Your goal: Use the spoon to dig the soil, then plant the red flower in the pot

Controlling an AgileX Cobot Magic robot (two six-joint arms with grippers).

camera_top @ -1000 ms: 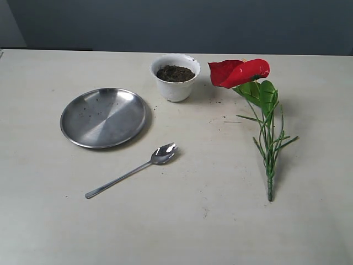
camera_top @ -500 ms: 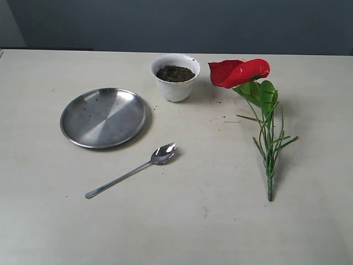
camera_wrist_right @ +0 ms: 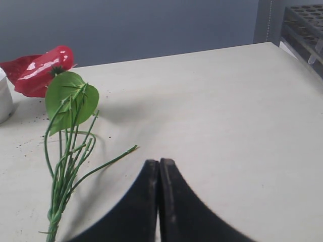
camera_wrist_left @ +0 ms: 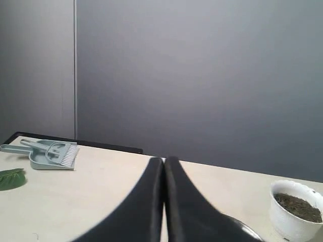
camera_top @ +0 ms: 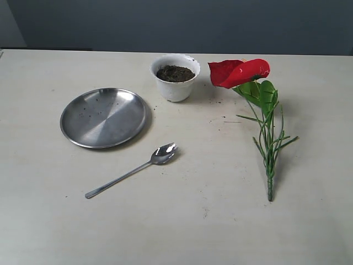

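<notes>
Hiding most of the plate (camera_wrist_left: 247,231): closed left jaws.

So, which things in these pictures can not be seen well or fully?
- Pot: how deep the soil goes, hidden by its wall in the exterior view.
- Steel plate: left wrist view, mostly hidden behind the left gripper.
- Red flower: stem end cut off by the picture edge in the right wrist view.
- Both arms: outside the exterior view.
- Rack: right wrist view, cut off at the corner.
</notes>
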